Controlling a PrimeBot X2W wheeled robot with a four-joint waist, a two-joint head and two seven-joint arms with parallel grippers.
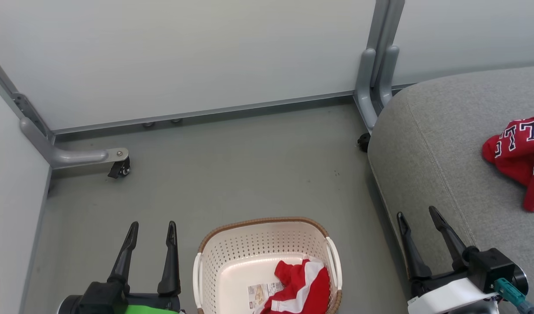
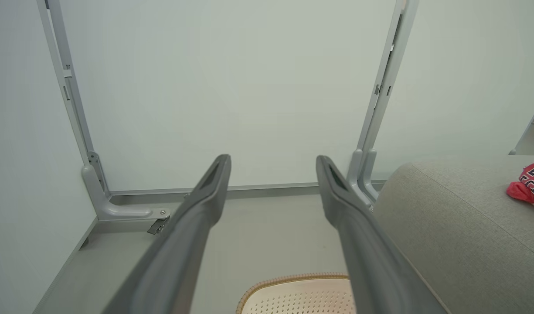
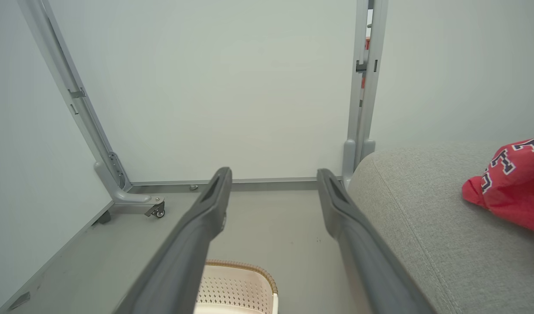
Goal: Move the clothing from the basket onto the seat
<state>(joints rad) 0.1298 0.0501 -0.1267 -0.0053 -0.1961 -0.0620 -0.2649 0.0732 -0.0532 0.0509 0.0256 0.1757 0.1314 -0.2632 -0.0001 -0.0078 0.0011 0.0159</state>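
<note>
We see a soft red fabric garment with a white panel [image 1: 302, 288] lying crumpled in the near right part of the oval cream-white perforated plastic basket [image 1: 245, 253] with a brown woven-look rim. It partly covers a paper label [image 1: 261, 292] on the basket's bottom; the rest of the bottom is bare. A second red garment with black-and-white block lettering [image 1: 517, 150] lies bunched on the very large grey woven-fabric seat cushion [image 1: 428, 148], well in from the cushion's rounded left edge. The basket stands on the smooth grey floor [image 1: 249, 165], near that left edge but apart from it.

Our left gripper [image 1: 153, 224] hangs over the floor just left of the basket, its two long dark fingers spread with nothing between them. Our right gripper [image 1: 416, 212] hangs at the near left edge of the seat cushion, fingers likewise parted and empty, well apart from the lettered garment.

Beyond the floor stand pale partition panels [image 1: 184, 56] in grey metal frames, and a frame foot with a small black castor [image 1: 120, 168] rests near the floor's far left corner.
</note>
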